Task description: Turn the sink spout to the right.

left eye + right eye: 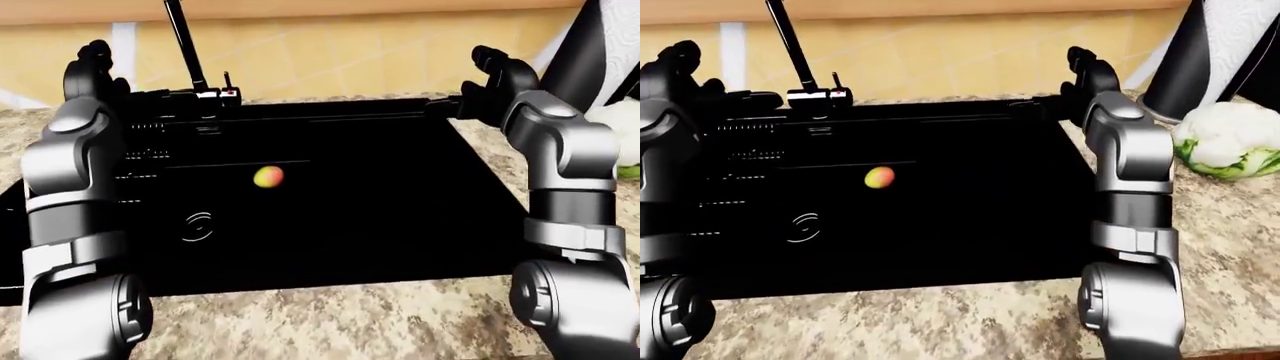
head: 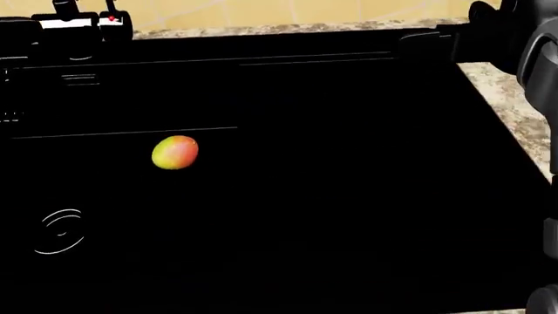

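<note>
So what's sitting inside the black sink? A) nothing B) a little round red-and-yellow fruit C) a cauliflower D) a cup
B: a small round red-and-yellow fruit lies in the black sink; the cauliflower sits out on the counter at the right of the right-eye view.
</note>
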You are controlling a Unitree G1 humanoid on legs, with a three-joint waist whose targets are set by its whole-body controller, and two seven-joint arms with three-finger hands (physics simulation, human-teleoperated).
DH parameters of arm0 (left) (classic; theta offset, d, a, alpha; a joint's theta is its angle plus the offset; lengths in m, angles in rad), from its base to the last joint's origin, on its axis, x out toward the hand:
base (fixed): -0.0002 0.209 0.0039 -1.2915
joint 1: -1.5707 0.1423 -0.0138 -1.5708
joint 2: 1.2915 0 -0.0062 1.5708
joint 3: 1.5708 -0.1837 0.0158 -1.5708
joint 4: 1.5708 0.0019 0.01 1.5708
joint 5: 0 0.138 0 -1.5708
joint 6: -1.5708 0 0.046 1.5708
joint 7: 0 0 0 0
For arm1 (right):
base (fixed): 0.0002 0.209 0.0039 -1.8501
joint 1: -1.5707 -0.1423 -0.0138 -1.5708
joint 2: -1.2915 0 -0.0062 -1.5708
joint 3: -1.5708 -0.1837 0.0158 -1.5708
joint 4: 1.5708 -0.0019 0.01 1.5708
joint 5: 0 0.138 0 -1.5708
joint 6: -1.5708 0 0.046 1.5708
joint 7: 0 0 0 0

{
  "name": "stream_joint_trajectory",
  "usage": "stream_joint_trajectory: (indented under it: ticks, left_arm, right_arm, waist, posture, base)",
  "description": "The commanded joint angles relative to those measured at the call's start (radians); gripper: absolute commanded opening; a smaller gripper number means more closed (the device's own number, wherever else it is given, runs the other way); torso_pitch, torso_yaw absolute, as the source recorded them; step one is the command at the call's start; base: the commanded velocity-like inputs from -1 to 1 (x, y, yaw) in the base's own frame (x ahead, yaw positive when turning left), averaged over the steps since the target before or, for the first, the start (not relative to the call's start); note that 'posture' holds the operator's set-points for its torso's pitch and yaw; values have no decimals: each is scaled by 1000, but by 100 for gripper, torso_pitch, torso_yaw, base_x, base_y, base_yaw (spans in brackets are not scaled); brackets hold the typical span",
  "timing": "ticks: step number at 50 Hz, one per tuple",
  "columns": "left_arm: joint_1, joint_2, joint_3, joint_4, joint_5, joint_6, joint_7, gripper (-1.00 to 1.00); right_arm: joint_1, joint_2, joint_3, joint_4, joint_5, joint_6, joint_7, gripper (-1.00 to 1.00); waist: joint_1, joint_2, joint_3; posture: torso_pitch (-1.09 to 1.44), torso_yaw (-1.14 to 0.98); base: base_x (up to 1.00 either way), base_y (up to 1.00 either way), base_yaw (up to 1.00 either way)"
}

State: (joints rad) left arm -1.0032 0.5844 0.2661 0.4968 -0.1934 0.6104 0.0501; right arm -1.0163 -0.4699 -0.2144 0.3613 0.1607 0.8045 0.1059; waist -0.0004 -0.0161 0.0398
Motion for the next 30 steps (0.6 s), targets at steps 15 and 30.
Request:
stream_joint_trajectory:
  ticks: [15, 30]
  left_arm:
    - [-2, 54, 20, -50, -32, -45, -20, 100]
    - [-10, 51, 17, -33, -39, -30, -34, 100]
  right_arm:
    - [-31, -9, 0, -48, 11, -28, 3, 100]
    - [-43, -10, 4, -48, 6, -19, 4, 100]
  waist:
    - [-5, 19, -24]
    - [0, 25, -31]
  posture:
    - [0, 0]
    - [-1, 0]
  base:
    - [0, 0, 0]
    - [0, 0, 0]
